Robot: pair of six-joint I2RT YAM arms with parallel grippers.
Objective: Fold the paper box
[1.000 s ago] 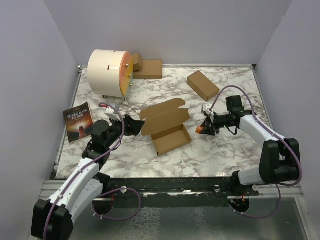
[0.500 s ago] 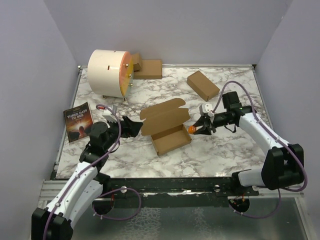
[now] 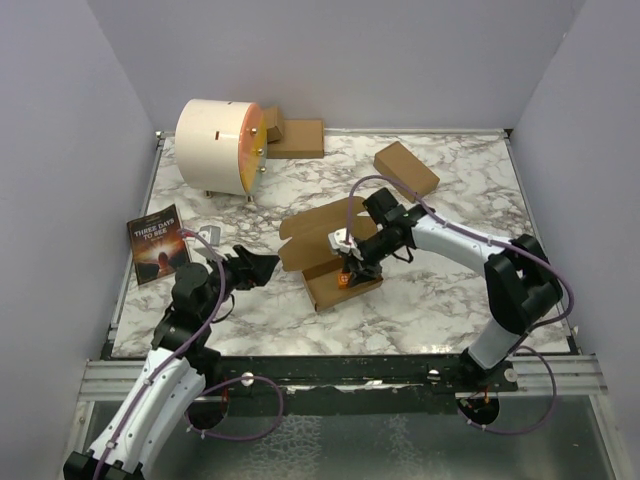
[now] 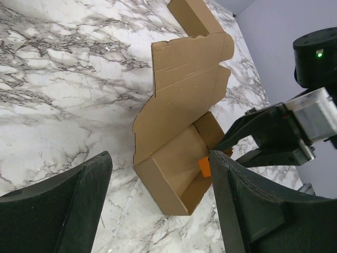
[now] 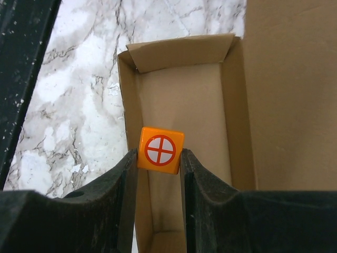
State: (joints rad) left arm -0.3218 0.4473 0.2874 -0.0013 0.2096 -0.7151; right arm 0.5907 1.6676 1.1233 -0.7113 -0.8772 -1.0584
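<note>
Middle of the marble table (image 3: pixel 450 290), and there sits the paper box (image 3: pixel 320 238): plain brown cardboard, its tray formed and open on top, its lid flap standing back toward the far edge. The right gripper (image 3: pixel 347 275) is right over that tray, arm stretched in from the right side, and it's clenched on a small orange cube (image 5: pixel 160 149). The wrist view shows a white disc with a red cross on the cube's face, and both fingers (image 5: pixel 124 179) pressed against its sides. The cube hangs about midway along the tray, close to one long wall; whether it touches the tray floor, I can't tell.

Over to the left gripper (image 3: pixel 262 268): released, jaws spread wide, nothing between them. It hovers just left of the box, pointing at it, apart from the cardboard.

Around the edges: a big white drum (image 3: pixel 218 145) lies on its side at the far left corner, with flat cardboard pieces (image 3: pixel 297 137) just behind it. A closed brown carton (image 3: pixel 406 170) lies toward the far right, and a dark book (image 3: pixel 158 243) rests along the left edge.
</note>
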